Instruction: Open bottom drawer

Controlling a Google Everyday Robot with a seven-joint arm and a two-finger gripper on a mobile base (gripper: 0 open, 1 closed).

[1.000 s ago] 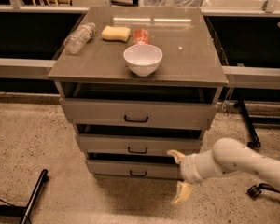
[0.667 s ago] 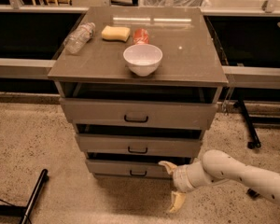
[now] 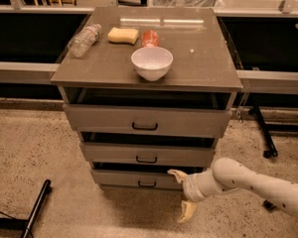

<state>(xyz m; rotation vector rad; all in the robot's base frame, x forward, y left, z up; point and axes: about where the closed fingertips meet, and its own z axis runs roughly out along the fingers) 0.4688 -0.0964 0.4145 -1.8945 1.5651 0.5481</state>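
Note:
The bottom drawer (image 3: 134, 179) is the lowest and narrowest front of the grey-brown cabinet, with a small black bar handle (image 3: 147, 184). It stands slightly out, with a dark gap above it. My gripper (image 3: 183, 194) comes in from the right on a white arm (image 3: 253, 185). Its two yellowish fingers are spread wide apart. The upper finger (image 3: 178, 175) lies against the right part of the drawer front. The lower finger (image 3: 187, 211) hangs below it over the floor. The gripper is right of the handle and holds nothing.
On the cabinet top (image 3: 208, 68) stand a white bowl (image 3: 151, 62), a clear plastic bottle (image 3: 84, 39), a yellow sponge (image 3: 122, 35) and a red can (image 3: 150, 38). The two upper drawers (image 3: 145, 120) stand slightly out. A black stand leg (image 3: 37, 207) lies on the speckled floor at the left.
My gripper and arm have moved down, still at the right part of the bottom drawer front. The drawers have not moved.

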